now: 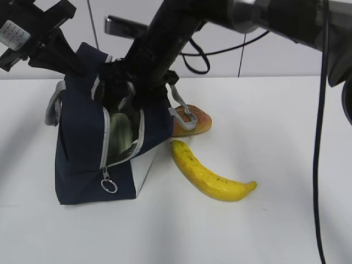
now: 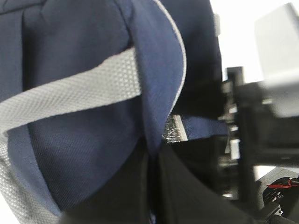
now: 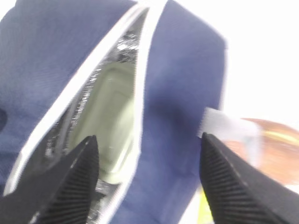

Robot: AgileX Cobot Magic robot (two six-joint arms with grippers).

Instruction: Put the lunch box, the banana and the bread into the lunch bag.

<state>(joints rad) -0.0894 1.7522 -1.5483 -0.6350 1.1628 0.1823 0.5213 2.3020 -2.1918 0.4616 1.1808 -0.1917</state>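
With the lunch box [image 3: 110, 126] already inside, the left gripper [image 2: 152, 154] pinches the lunch bag [image 1: 82, 137] mouth wide at 10 o'clock, and the right gripper [image 3: 147, 179] hangs spread above it, empty, while the banana [image 1: 206, 173] and bread [image 1: 192, 122] wait at 3 o'clock.

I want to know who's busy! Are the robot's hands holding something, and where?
The left hand pinches the lunch bag's top edge. The right hand is open above the bag's opening, holding nothing.

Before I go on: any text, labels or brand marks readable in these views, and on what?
No readable text in any view.
White sticker on the left arm, top left of the exterior view: has print, too small and blurred to read.
Lunch bag, banana, bread and the lunch box inside the bag: no lettering visible.
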